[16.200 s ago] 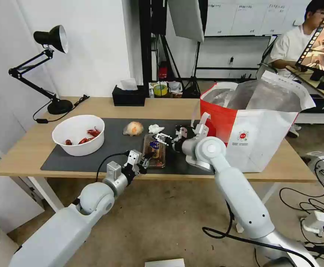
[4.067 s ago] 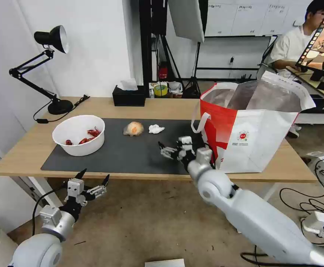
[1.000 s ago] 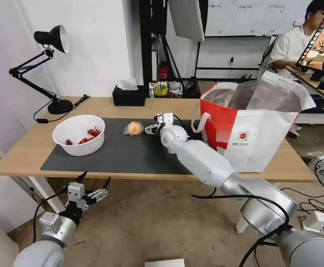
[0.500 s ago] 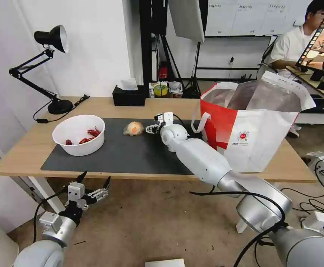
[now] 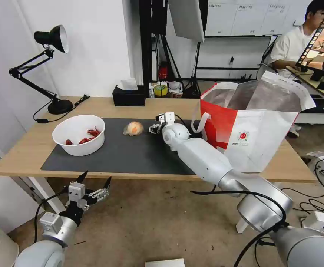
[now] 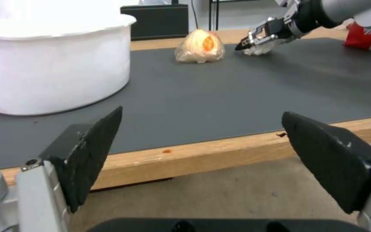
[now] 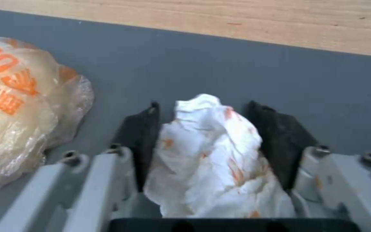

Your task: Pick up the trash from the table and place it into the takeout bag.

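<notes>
Straddling the crumpled tissue (image 7: 211, 161) on the table's (image 5: 28, 152) mat, my right claw (image 7: 213, 129) clenches on it; takeout bag (image 5: 251, 133) lies at three o'clock. Left claw (image 5: 89, 185) hangs released in front of the table edge.

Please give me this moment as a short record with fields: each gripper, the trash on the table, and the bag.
right gripper: on the dark mat, closing on the tissue
left gripper: open, in front of the table's front edge
bowl: on the mat, red shells inside
plastic wad: on the mat beside the tissue
bag: upright on the table, mouth open
</notes>
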